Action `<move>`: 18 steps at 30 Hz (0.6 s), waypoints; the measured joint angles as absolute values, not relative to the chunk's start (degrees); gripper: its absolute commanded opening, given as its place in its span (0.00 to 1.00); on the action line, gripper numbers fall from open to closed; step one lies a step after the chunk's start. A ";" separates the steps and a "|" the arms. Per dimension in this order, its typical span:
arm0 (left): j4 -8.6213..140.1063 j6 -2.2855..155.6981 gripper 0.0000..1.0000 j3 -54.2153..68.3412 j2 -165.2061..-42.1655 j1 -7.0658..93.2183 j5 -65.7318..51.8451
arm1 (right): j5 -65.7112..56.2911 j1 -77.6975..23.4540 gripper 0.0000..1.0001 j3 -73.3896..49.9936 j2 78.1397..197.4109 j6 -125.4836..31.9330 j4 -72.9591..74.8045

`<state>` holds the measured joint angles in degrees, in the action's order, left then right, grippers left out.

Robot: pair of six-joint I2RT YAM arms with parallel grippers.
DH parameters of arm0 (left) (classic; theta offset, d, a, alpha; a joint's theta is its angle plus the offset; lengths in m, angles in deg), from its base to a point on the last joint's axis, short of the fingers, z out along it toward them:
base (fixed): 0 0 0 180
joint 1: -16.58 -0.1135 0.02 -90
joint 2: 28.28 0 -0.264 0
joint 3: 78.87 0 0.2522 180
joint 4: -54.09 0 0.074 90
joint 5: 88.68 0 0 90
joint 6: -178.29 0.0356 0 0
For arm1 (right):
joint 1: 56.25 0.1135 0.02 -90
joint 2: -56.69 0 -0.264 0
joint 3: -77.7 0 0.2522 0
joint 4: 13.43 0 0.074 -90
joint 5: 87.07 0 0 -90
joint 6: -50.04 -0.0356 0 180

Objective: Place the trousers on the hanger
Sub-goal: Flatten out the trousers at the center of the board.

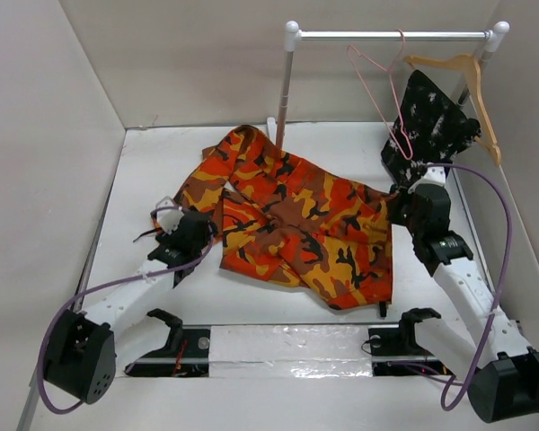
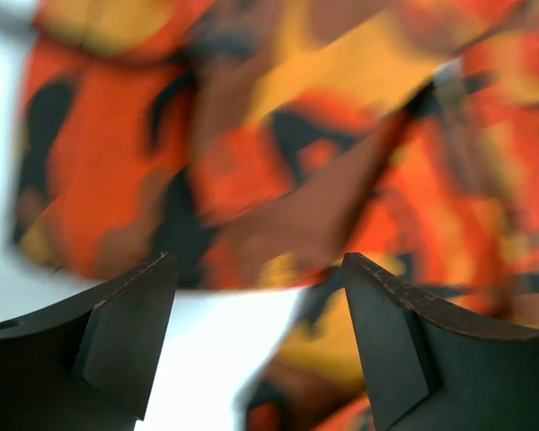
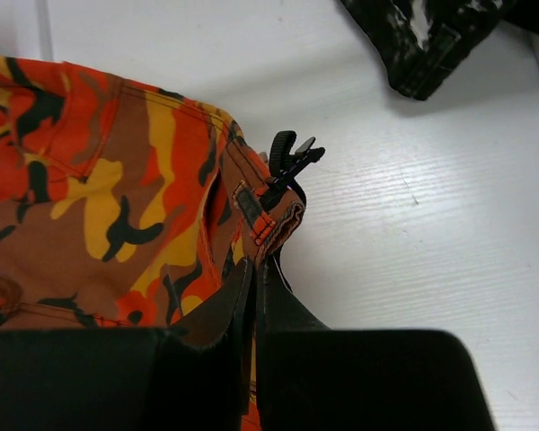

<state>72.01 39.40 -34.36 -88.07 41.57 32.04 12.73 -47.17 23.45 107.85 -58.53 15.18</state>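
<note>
Trousers (image 1: 292,215) of orange, red, yellow and black camouflage cloth, crumpled on white bench (image 1: 162,162), long axis far-left to near-right, between the claws. Thin pink wire hanger (image 1: 384,94) up on metal rail (image 1: 386,35), beyond right claw (image 1: 402,202); right arm nearer.

Left wrist: left claw (image 2: 256,265) released, blurred soft folds just ahead.

Right wrist: right claw (image 3: 254,269) clenched, apparently pinching stitched waistband edge.

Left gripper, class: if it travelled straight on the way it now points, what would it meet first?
The trousers. The left gripper stands open with the camouflage cloth right ahead of its fingers; the view is blurred, so how far off the cloth lies is unclear.
</note>
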 measured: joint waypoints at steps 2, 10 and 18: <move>74.74 36.39 0.75 -38.74 -85.36 41.57 32.02 | 11.60 -47.17 0.00 23.45 107.26 -58.20 14.76; 75.14 29.11 0.83 -43.46 -83.96 38.90 30.64 | 8.76 -47.17 0.00 23.45 106.43 -57.70 14.85; 68.34 27.05 0.00 -42.06 -94.82 34.47 31.62 | 8.08 -48.11 0.00 23.45 105.25 -57.74 14.87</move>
<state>68.34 27.05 -42.06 -94.82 34.47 31.62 8.08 -48.11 23.45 105.25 -57.74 14.87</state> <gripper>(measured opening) 0.048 0.028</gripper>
